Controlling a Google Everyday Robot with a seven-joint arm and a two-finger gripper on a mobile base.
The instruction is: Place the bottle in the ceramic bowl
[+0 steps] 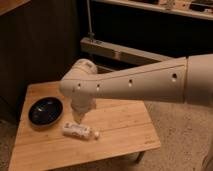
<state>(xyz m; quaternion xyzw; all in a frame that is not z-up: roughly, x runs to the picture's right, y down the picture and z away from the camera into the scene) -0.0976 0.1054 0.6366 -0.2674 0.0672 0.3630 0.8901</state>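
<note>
The ceramic bowl (pixel 45 111), at the left of the table (pixel 125 131), is seen as glossy black. The bottle (pixel 77 130) is shown whitish with a pale label. The table is rendered in light honey wood, lined with lengthwise planks. The arm (pixel 140 85) is coloured cream-white and marked with 1 row of small dark holes. The gripper (pixel 80 118), likewise cream, is held well above the bottle. The floor (pixel 177 125) at the right is speckled beige.
</note>
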